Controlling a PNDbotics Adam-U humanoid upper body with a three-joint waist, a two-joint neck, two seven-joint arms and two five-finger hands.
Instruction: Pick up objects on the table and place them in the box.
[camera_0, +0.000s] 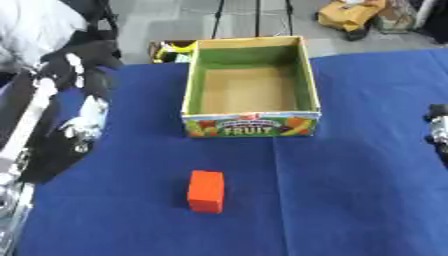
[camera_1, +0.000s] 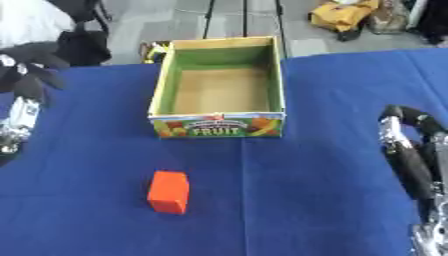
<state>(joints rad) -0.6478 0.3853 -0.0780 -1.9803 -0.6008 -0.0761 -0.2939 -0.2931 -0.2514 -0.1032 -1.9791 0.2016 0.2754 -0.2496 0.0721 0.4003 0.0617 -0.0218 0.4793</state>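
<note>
Right hand (camera_1: 409, 150) at the right edge of the worktop (camera_0: 350, 190), fingers (camera_1: 404, 116) bent, curving toward the thumb, clamped on nothing. Left hand (camera_0: 83, 75) up at the left side, above the blue cloth; fingers there too tangled with the dark arm to tell whether apart or curled, though nothing seen held. Further out, near the front and a little left of middle, an orange block (camera_0: 206, 191) resting alone on the cloth, well apart from both hands. Beyond it, toward the far edge, the open cardboard fruit box (camera_0: 249, 125), standing upright, with nothing visible inside. Probably light and stiff, that block: flat faces, square edges, likely foam or painted wood, unlikely to crush or break. Smooth sides perhaps a touch slippery. Best taken across the two opposite side faces, thumb opposite fingers, from above. Low box walls, wide opening, so an easy drop.
</note>
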